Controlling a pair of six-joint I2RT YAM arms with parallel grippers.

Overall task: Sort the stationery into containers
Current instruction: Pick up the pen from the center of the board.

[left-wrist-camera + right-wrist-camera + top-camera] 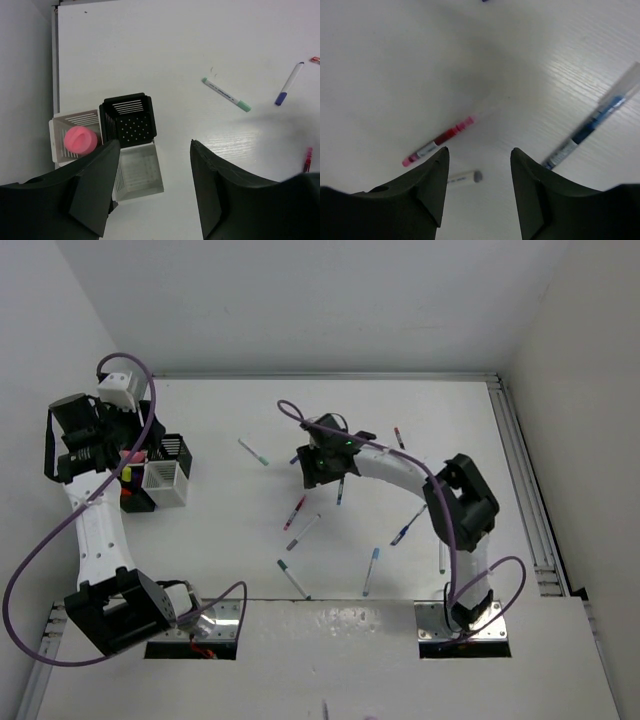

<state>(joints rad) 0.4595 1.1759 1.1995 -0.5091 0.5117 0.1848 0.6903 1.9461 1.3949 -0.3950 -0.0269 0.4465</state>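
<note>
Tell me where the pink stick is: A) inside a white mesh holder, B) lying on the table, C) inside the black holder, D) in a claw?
A: the pink stick stands inside a white mesh holder, next to the black holder.

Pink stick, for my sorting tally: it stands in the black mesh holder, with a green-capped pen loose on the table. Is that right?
Not quite. The left wrist view shows the pink stick in a white mesh holder, beside the black holder. The green-capped pen does lie loose on the table.
</note>
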